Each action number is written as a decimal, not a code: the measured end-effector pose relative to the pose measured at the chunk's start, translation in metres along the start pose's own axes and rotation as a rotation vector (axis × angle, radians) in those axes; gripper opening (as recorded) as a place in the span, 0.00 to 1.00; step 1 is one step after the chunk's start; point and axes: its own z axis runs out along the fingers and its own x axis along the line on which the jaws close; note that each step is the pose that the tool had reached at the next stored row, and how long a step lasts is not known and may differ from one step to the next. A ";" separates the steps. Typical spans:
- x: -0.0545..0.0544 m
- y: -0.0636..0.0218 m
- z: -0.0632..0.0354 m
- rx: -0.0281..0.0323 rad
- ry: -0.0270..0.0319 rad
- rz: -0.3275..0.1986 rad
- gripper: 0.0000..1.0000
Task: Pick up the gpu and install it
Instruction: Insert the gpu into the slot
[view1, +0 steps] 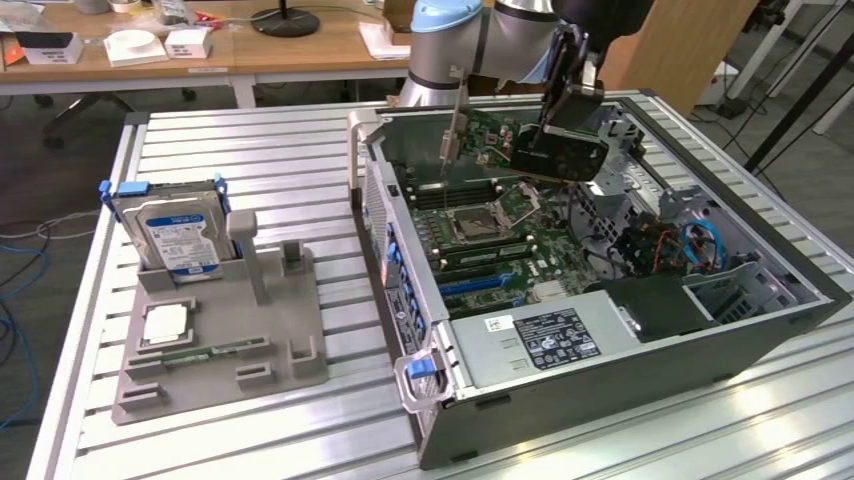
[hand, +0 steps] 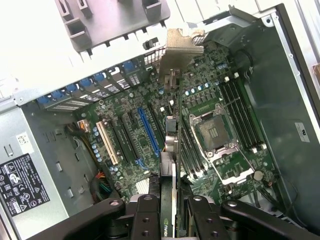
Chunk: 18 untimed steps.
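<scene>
Closest to the wrist lens: two black fingers (hand: 147, 220) of the gripper (hand: 172, 212), drawn in to a narrow gap and pinching the gpu (hand: 171, 145) between them. Seen edge-on there, as a thin line running away from the fingers to its silver end bracket (hand: 182, 47). Lines up between the long blue expansion slot (hand: 149, 132) and the CPU socket (hand: 215, 132), with a white slot (hand: 107, 142) further off beside the blue one.

From the exterior view: gripper (view1: 567, 95) reaching down from the arm into the open computer case (view1: 801, 290), clamped on the upper edge of the gpu (view1: 561, 150). Shows the black cooler block facing the camera, tilted a little, with the bracket (view1: 454, 130) pointing down at the end toward the exterior view's left. Hangs in the air over the far part of the motherboard (view1: 481, 260), above the socket (view1: 477, 225), not seated in any slot.

Lower in the case, toward the camera: power supply (view1: 554, 335) with its black warning label. Blue cables (view1: 701, 245) at the case's side on the exterior view's right.

Well apart from the case, on the slatted metal table (view1: 267, 160) at the exterior view's left: a grey holder (view1: 220, 380). Carries a blue-labelled hard drive (view1: 174, 235) standing upright at its far end, a square processor chip (view1: 167, 322) lying flat, and a narrow green memory stick (view1: 214, 352) just beside the chip.
</scene>
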 end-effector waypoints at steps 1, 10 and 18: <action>0.000 0.0000 0.0000 0.0000 0.0001 -0.001 0.26; 0.000 0.0000 0.0000 -0.0003 0.0006 -0.014 0.26; 0.000 0.0000 0.0000 -0.0010 0.0019 -0.044 0.26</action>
